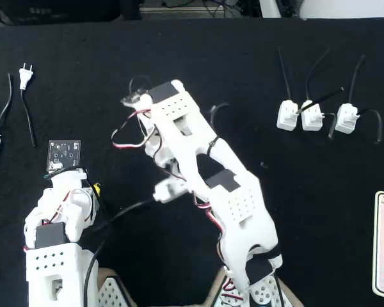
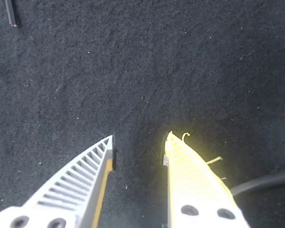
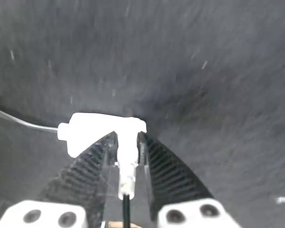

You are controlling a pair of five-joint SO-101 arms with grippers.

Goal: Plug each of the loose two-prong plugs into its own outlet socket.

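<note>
Two grippers on show, and only one is busy. The right gripper [image 3: 127, 137] has its jaws pinched tight on the white plug [image 3: 127, 152], whose black lead runs back between the fingers. The plug's nose meets a white socket block [image 3: 97, 128] near the middle of the table [image 1: 288, 211]; I can't tell if the prongs are fully home.

The left gripper [image 2: 140, 142] hangs near the front left corner with its jaws spread wide and nothing between them.

My call: push dead straight along the plug's axis, because that light block looks ready to skid or twist. A brace from the free gripper would help.

As for room, there's open cloth toward the right. A row of three white blocks [image 1: 312, 117] sits near the far right corner, a loose plug [image 1: 25, 75] is at the far left corner, and a small black board [image 1: 64, 153] lies by the left arm. The lead could snag there.
</note>
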